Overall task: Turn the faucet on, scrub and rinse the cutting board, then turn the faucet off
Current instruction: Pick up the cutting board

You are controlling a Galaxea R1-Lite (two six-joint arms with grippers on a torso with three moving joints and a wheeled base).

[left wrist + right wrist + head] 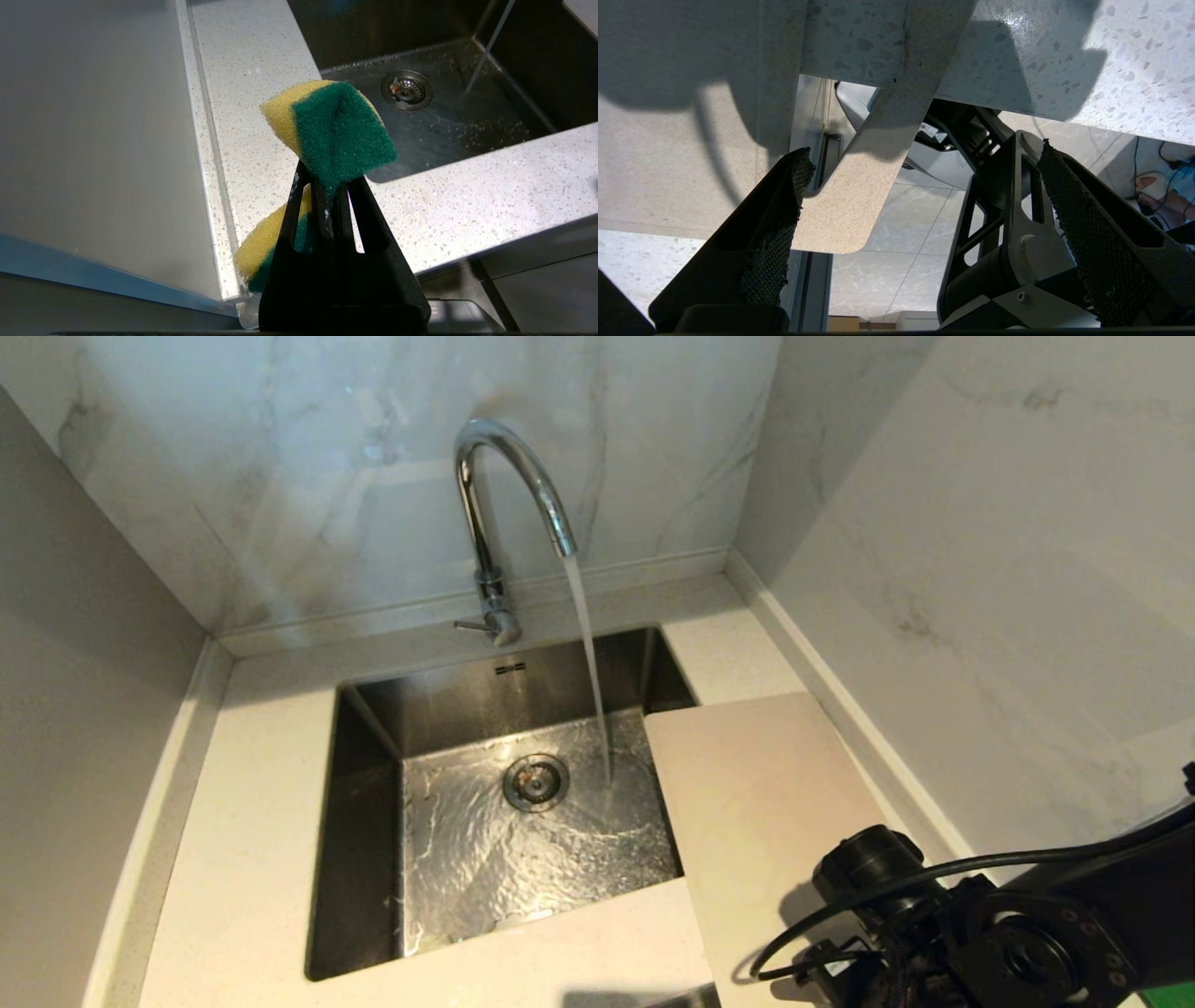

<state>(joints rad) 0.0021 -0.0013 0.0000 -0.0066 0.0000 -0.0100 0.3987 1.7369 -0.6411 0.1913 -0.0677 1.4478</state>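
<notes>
Two sets of jaws I'm watching: my left gripper [329, 186] is pinching a sponge [336, 135] (green face outward), my right gripper [920, 205] is gaping around the cutting board [756, 803] corner overhanging the counter [252, 821]; the faucet [504, 495] is pouring into the sink [364, 840].

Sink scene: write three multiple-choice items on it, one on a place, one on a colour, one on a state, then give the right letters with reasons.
1. Where does the cutting board lie?
A. on the counter right of the sink
B. flat in the basin
C. leaning on the back wall

2. What colours is the sponge in the left gripper?
A. pink and white
B. yellow and green
C. blue all over

3. What is the faucet doing?
A. running
B. off
C. dripping only

Answers: 1 A, the board's edge overhangs the sink's right side; 2 B, yellow foam with a green pad; 3 A, a steady stream hits the basin floor.
</notes>
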